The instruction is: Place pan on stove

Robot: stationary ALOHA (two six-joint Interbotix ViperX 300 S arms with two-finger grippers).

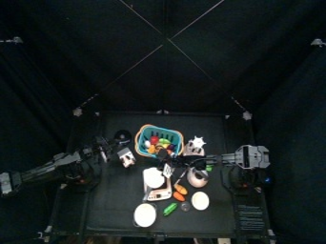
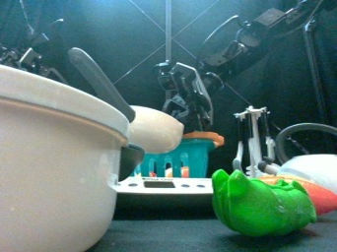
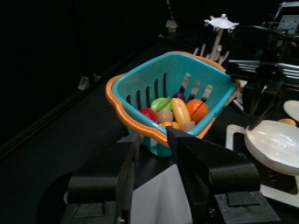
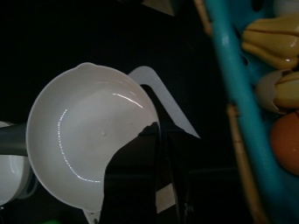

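The cream-white pan [image 4: 82, 131] fills the right wrist view, its grey handle [image 4: 163, 92] pointing away from the basket. My right gripper [image 4: 146, 140] is shut on the pan's rim opposite the handle. In the front view the pan [image 2: 156, 130] hangs tilted just above the whitish stove [image 2: 165, 185], handle up to the left. From above, the pan [image 1: 154, 178] shows near the table's middle, with the right gripper [image 1: 173, 172] reaching in from the right. My left gripper [image 3: 163, 149] stands open beside the basket, at the table's left [image 1: 125, 152].
A blue basket [image 3: 140, 83] of coloured toys stands behind the stove. A silver pot [image 1: 197, 176] sits right of the pan. A deep white pot and a white dish stand near the front edge, with a green toy [image 2: 263, 202] close to the front camera.
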